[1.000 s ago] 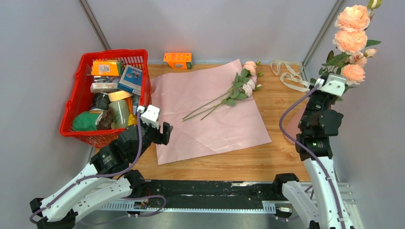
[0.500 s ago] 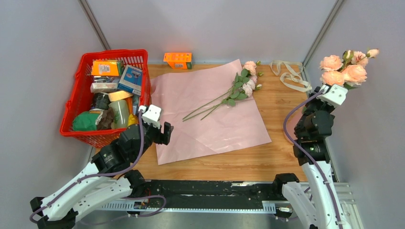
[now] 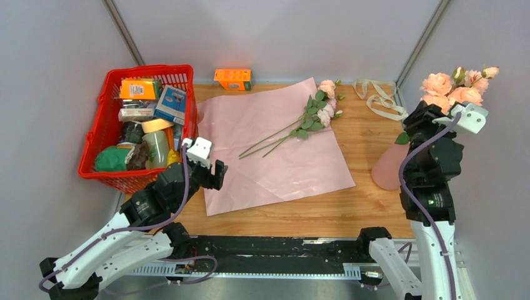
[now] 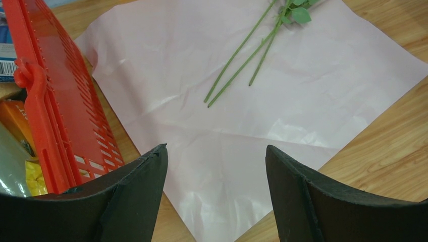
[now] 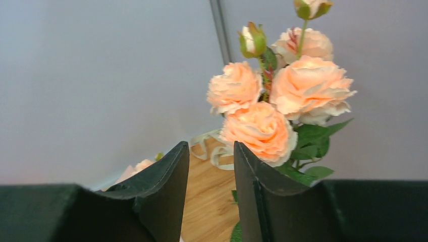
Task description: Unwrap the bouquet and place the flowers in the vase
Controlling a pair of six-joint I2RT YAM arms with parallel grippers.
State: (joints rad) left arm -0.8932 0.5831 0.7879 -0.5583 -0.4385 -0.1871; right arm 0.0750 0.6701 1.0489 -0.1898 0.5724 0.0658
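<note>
Left jaws wide, right ajar, empty

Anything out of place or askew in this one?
Nothing spilled or damaged. A few flowers lie on the opened pink paper, not in the vase with the other blooms; the cream ribbon lies loose near the back edge.

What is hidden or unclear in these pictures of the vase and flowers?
Top view: the right arm hides the mouth of the vase, so stems inside are unconfirmed.
Right wrist view: the right hand blocks much of the view under the blooms.
Left wrist view: the top edge cuts off the loose flowers' heads.
Top view: labels in the basket are too small.
</note>
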